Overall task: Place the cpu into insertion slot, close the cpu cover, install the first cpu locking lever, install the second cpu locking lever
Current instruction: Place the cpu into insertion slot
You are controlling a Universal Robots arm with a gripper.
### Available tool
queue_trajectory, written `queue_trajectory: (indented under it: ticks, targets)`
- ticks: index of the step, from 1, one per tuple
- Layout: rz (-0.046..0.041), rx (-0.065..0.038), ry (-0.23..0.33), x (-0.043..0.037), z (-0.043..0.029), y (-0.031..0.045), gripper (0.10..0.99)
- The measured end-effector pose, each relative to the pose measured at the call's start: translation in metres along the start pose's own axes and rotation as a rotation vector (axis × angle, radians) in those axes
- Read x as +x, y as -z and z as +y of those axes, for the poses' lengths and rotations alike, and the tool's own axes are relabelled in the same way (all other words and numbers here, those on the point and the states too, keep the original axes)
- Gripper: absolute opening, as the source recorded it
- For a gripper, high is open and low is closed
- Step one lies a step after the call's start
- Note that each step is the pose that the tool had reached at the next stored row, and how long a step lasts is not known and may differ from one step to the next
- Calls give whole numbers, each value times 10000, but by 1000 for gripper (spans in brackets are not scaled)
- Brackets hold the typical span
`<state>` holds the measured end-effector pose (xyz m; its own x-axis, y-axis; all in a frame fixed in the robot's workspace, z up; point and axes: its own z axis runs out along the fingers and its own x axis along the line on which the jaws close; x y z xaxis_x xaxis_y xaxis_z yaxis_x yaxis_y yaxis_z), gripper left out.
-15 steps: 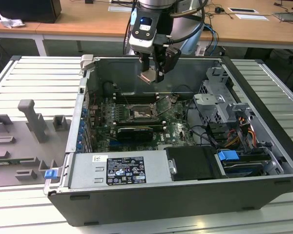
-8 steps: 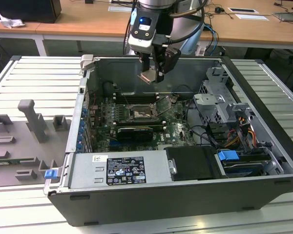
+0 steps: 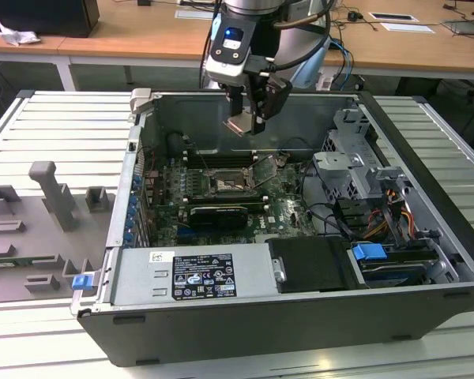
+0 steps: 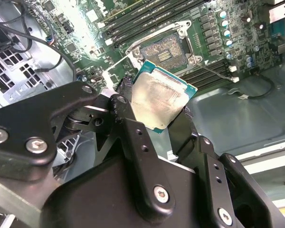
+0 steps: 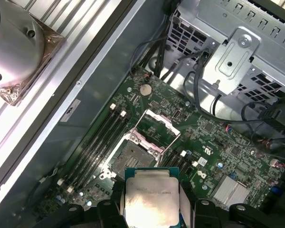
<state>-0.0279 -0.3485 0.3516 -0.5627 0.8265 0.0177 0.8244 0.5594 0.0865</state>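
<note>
Gripper (image 4: 153, 111) pinching the cpu (image 4: 159, 97) by opposite edges, metal face up; we see it hanging well above the uncovered insertion slot (image 4: 164, 52), presumably so that it can descend squarely.

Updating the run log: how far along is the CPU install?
Done: the small square silvery-tan cpu is picked up, clamped in the black gripper.
In hand: it is held in the air over the green circuit board, not yet in the square dark insertion slot, which lies bare.
Left: seating the chip, closing the thin silver cpu cover, which stands raised, and latching it.
</note>
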Motion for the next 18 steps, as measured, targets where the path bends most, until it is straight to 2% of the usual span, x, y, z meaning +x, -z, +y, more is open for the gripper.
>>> queue_trajectory:
  ticks: [18]
  targets:
    - [-60,-6,-604,0,0,-3,541]
